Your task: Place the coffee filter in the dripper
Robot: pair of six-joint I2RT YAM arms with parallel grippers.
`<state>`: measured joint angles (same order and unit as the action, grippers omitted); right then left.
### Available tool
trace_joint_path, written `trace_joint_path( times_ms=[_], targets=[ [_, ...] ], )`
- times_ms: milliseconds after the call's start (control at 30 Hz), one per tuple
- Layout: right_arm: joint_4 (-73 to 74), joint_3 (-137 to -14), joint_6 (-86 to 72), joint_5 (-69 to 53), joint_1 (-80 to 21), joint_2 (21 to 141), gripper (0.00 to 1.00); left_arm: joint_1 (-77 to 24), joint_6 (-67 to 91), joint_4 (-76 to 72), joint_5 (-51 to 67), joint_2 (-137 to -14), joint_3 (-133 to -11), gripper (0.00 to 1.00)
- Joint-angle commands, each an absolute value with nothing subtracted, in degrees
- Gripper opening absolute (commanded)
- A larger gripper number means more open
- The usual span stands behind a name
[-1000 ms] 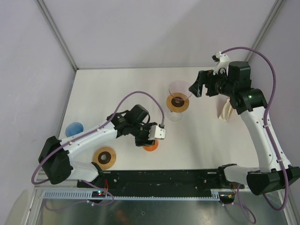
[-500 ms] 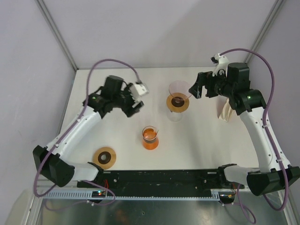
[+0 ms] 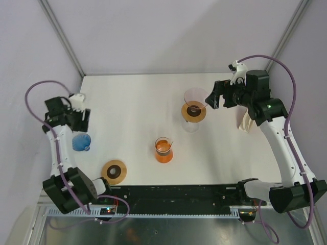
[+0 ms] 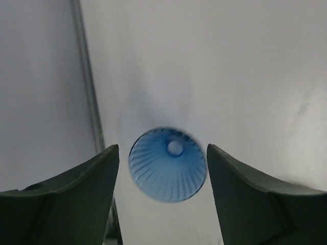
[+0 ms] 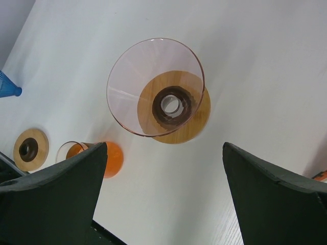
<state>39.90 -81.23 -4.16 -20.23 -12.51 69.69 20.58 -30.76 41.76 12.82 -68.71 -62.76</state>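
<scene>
Table (image 3: 133,102) holds dripper (image 3: 194,109), beaker (image 3: 163,151), blue cone (image 3: 80,142), ring (image 3: 113,171), filter (image 3: 247,122).

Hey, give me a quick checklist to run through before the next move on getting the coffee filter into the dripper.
1. Left claw open and empty: ok.
2. Right claw open and empty: ok.
3. Pink dripper with nothing in its mouth: ok.
4. Coffee filter held in a claw: not ok, it lies on the table.
5. Blue dripper centred under the left claw: ok.
6. Which dripper is meant: cannot tell.
</scene>
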Motion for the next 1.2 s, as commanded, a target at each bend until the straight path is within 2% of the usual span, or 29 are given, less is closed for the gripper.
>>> trace_joint_path(
  times_ms=[0, 233, 400, 500, 667, 767, 967, 1167],
  targets=[
    [36.91, -81.05, -3.49, -20.75, -12.55, 69.51, 0.99, 32.04, -36.39, 43.03, 13.57, -66.32, -59.3, 0.73],
    [36.41, -80.95, -3.74, -21.84, -12.66, 71.13, 0.99, 36.38, -40.55, 43.7, 20.2, -60.69, -51.68, 0.7],
    [36.34, -80.9, -4.01, -22.08, -13.0, 71.3, 0.99, 34.1, -48.48, 50.72, 29.57, -55.66, -49.28, 0.68],
    [36.57, -80.88, -4.12, -22.15, -13.28, 71.06, 0.99, 28.06, -54.88, 56.28, 33.37, -55.44, -48.69, 0.66],
    [36.94, -80.74, -4.26, -21.82, -13.54, 70.85, 0.99, 7.15, -58.17, 59.13, 28.67, -54.57, -42.87, 0.63],
    [37.15, -80.69, -4.19, -21.5, -13.62, 70.73, 0.99, -0.45, -62.35, 59.2, 26.74, -54.01, -39.39, 0.64],
    [36.85, -80.68, -4.77, -21.51, -13.86, 70.92, 0.99, -3.87, -74.16, 59.17, 27.14, -55.04, -35.24, 0.67],
    [37.24, -80.68, -4.51, -21.96, -13.84, 70.93, 0.99, -4.3, -79.77, 59.51, 19.89, -56.1, -35.95, 0.56]
  ],
)
